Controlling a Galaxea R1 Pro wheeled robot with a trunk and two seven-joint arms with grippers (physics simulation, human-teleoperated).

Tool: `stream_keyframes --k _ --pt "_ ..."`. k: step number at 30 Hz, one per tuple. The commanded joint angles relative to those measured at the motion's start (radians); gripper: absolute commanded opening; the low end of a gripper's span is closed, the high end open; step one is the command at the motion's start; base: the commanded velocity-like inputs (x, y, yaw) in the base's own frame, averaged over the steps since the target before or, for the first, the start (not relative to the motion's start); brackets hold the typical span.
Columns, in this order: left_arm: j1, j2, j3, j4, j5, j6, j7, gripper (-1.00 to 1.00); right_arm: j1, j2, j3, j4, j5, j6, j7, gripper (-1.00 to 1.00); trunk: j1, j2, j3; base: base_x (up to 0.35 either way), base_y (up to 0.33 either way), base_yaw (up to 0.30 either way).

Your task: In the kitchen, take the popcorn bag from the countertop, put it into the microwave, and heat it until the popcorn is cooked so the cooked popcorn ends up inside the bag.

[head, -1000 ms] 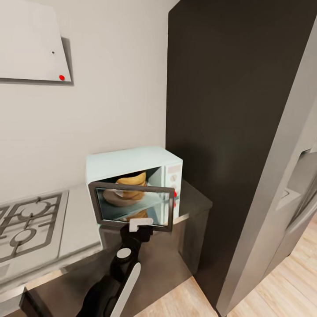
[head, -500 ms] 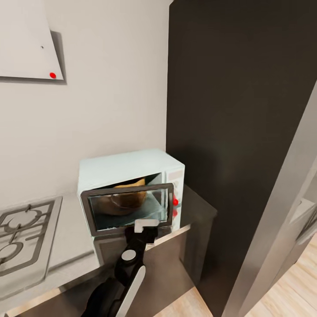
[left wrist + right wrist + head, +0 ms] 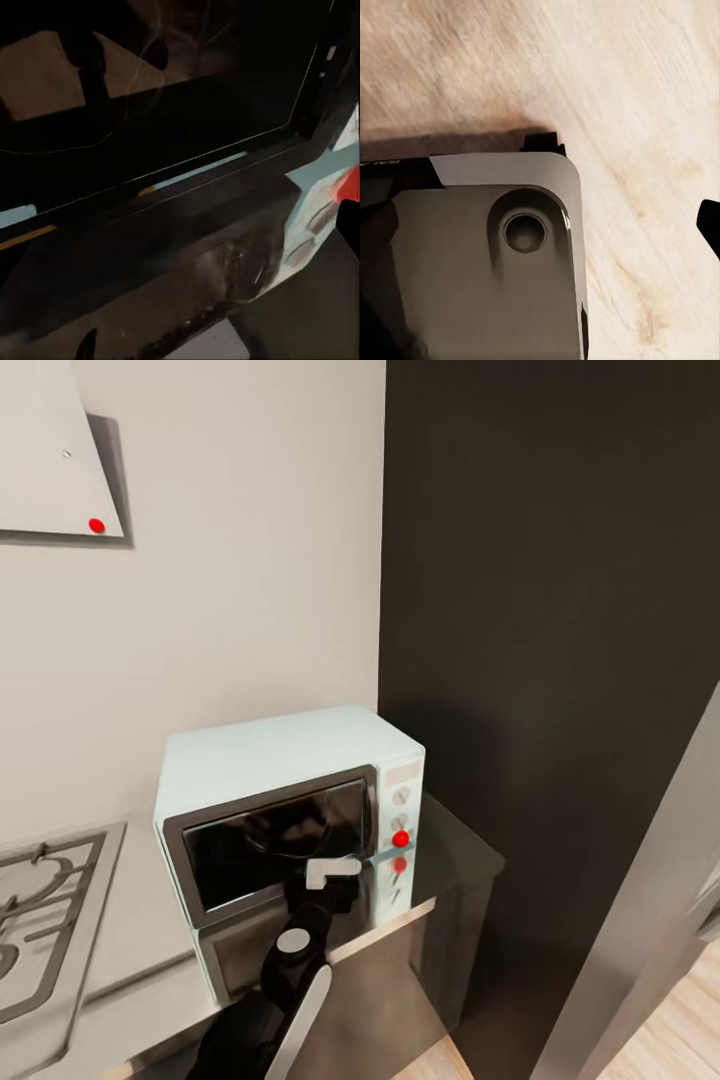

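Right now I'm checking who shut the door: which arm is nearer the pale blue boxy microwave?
Left. The left gripper is at the microwave door's lower front edge; the right wrist view looks down at wooden floor, away from it.

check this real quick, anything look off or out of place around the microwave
Nothing stands out. The microwave sits square on the countertop with its dark glass door up against the front, the left gripper at the door's lower edge. No spill or damage shows.

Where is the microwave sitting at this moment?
In the head view the microwave sits on the grey countertop, between the gas hob on its left and the dark tall cabinet on its right, against the wall.
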Motion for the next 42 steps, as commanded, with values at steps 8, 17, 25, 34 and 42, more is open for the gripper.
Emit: stream_keyframes --k 8,17,25,34,42 --pt "-0.004 0.001 0.003 -0.022 0.012 0.0 0.016 1.0 -0.001 -0.002 -0.009 0.002 0.01 0.0 0.002 1.0 0.0 0.0 -0.001 -0.016 0.0 0.0" --pt "-0.004 0.001 -0.035 -0.03 0.014 0.001 0.022 1.0 -0.001 -0.002 -0.009 0.002 0.01 -0.003 0.002 1.0 0.0 0.0 -0.001 -0.338 0.0 0.0" --pt "-0.004 0.0 -0.051 -0.024 0.02 0.003 0.03 1.0 -0.001 -0.002 -0.009 0.002 0.01 -0.004 0.002 1.0 0.0 0.0 -0.001 -0.346 0.0 0.0" --pt "-0.004 0.003 -0.076 0.251 0.364 0.001 0.029 1.0 -0.001 -0.01 0.007 0.0 0.036 -0.002 -0.02 1.0 0.0 0.0 -0.001 -0.346 0.0 0.0" --pt "-0.005 0.005 -0.071 0.985 0.569 -0.306 -0.01 1.0 -0.001 -0.009 0.008 0.0 0.043 -0.028 -0.095 1.0 0.0 0.0 -0.001 -0.346 0.0 0.0"
